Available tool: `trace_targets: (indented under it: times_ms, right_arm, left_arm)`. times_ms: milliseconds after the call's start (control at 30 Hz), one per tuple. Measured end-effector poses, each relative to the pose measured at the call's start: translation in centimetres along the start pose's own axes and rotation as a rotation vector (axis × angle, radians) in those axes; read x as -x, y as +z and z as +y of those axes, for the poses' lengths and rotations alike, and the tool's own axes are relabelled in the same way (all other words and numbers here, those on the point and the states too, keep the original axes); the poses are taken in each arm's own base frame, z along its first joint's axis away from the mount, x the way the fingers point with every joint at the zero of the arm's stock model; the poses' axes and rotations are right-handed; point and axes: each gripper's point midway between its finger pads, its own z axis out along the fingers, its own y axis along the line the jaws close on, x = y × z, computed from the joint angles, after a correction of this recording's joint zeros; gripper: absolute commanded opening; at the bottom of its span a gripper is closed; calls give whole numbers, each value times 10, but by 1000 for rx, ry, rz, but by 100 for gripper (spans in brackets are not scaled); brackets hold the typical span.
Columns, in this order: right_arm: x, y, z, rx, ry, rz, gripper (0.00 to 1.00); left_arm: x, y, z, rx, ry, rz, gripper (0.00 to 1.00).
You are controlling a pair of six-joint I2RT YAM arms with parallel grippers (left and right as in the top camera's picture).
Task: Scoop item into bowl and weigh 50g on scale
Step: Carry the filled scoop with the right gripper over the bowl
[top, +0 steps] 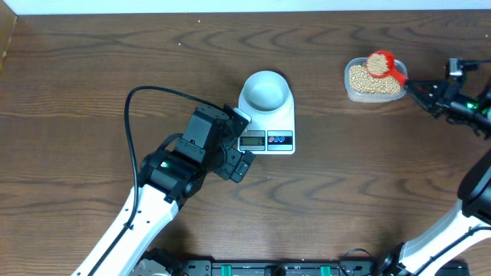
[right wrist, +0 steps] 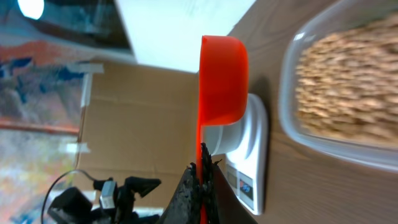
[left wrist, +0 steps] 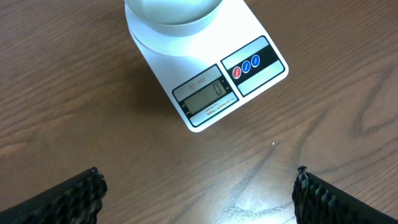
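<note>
The pale blue-grey bowl [top: 266, 90] stands empty on the white scale [top: 282, 123]; in the left wrist view the scale [left wrist: 261, 53] shows a display reading 0 and red and blue buttons. The tan beans [top: 374, 82] fill a clear plastic tub [top: 349, 77] at the back right, also in the right wrist view [right wrist: 348, 81]. My right gripper [top: 418, 92] is shut on the handle of a red scoop [top: 381, 64], heaped with beans, held above the tub; the right wrist view shows the scoop [right wrist: 221, 81] from the side. My left gripper [left wrist: 199, 193] is open and empty just in front of the scale.
A black cable [top: 138, 115] loops from the left arm over the table. A cardboard box [right wrist: 143, 112] stands beyond the table's far side in the right wrist view. Bare wood lies between the scale and the tub.
</note>
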Motion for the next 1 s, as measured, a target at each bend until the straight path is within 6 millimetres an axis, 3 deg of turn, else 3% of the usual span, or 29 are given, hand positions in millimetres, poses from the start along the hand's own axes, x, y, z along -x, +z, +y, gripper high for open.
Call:
trace_targets:
  times_ms: [467,833,1000]
  right_arm:
    - [-28,84,23,86,-49,199,1]
    - [-54,152,30,45,-58,332,1]
    - [-65,173,30,14,-65,361,1]
  left_arm:
    - [0,0,0,0,0,0,98]
    - [0,0,0,0,0,0,98]
    - [0,0,0,0,0,0,98]
